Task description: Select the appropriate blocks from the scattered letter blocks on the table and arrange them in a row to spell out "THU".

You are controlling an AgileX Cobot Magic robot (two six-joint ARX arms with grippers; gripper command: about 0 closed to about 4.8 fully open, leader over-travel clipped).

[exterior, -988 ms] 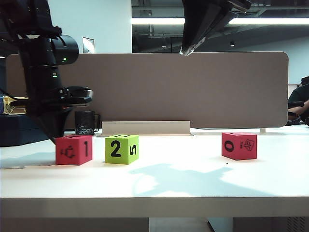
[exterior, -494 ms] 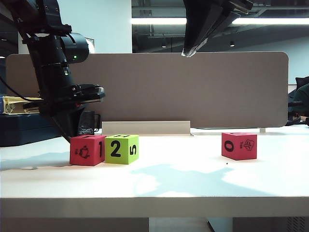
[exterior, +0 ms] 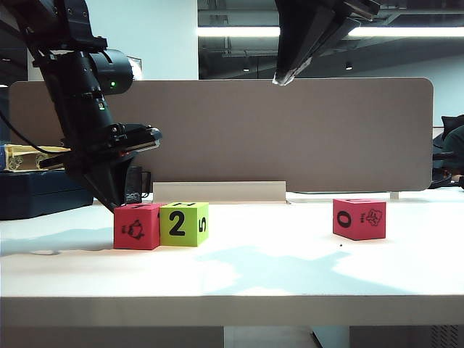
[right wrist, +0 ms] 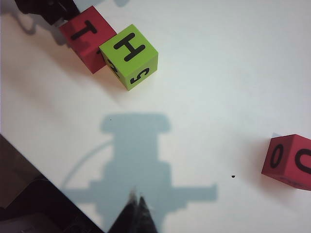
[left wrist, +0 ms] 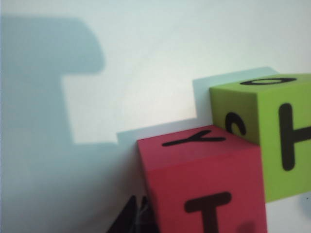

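A white table (exterior: 290, 279) seen from the front holds three foam blocks. At the left, a red block (exterior: 136, 226) showing an animal picture sits touching a green block (exterior: 183, 223) marked 2 and 5. A second red block (exterior: 359, 218), showing a 0, stands well apart at the right.

The wrist cameras show the top faces hidden from the front. From the right wrist, the red block (right wrist: 83, 34) reads T on top and the green block (right wrist: 129, 56) reads H; the far red block (right wrist: 290, 161) carries a U. The left wrist view adds a Y on the T block (left wrist: 204, 184) and the H on its green neighbour (left wrist: 262, 136).

The left gripper (exterior: 109, 192) points down just behind the T block; its fingers are closed. The right gripper (right wrist: 135, 204) hangs high above the table with its fingertips pressed together, holding nothing.

At the back of the table stand a brown-grey partition panel (exterior: 290, 130) and a dark mug (exterior: 129, 185), partly hidden by the left arm.
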